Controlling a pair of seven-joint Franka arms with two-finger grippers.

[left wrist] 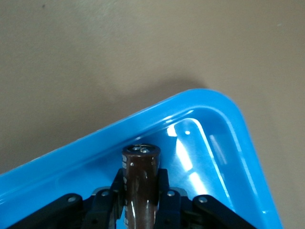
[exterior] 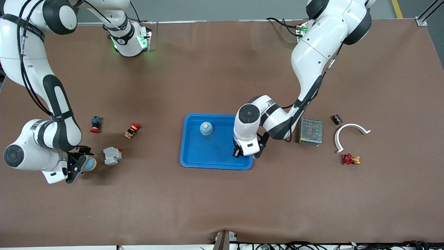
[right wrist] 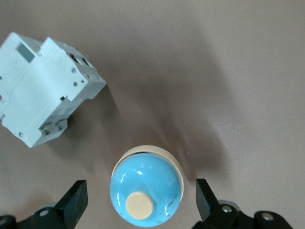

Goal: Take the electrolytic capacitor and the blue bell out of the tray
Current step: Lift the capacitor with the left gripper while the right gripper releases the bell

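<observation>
The left gripper [exterior: 238, 152] sits low in the blue tray [exterior: 194, 152], at the tray corner toward the left arm's end and nearest the front camera, its fingers clamped on the brown electrolytic capacitor [left wrist: 141, 183]. To do this well, I judge it should lift straight up until the capacitor clears the raised rim, then carry it out over the bare table. The right gripper [exterior: 80, 164] stands at the right arm's end of the table, jaws wide apart around a blue bell [right wrist: 145, 188] resting on the table just beside a grey circuit breaker [right wrist: 43, 90]. A second blue bell [exterior: 206, 128] sits in the tray.
</observation>
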